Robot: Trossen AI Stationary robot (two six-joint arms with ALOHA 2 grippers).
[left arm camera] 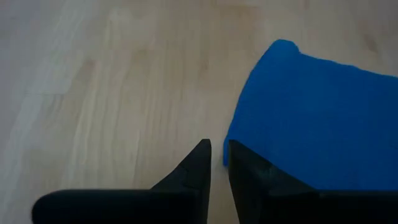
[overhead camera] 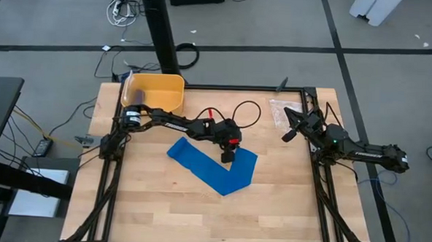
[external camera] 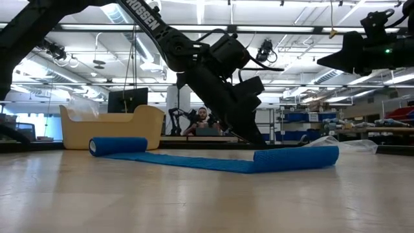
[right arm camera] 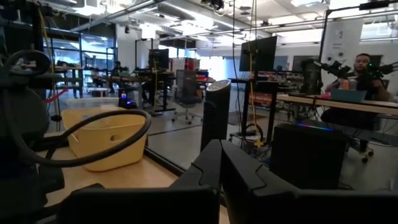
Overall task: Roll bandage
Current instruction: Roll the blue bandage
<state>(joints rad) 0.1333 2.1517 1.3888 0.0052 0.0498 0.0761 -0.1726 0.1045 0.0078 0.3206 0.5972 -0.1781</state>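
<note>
Starting the roll at the bandage's bent end

The table (overhead camera: 161, 206) carries the bandage (overhead camera: 199, 164), a flat V near its middle. My left gripper (overhead camera: 227, 156) hovers at a corner of the bandage's free end toward the right edge, fingers a narrow slit apart, holding nothing. I should catch the edge squarely and turn evenly. My right gripper (overhead camera: 287, 136) waits by the right edge, pressed together.
</note>
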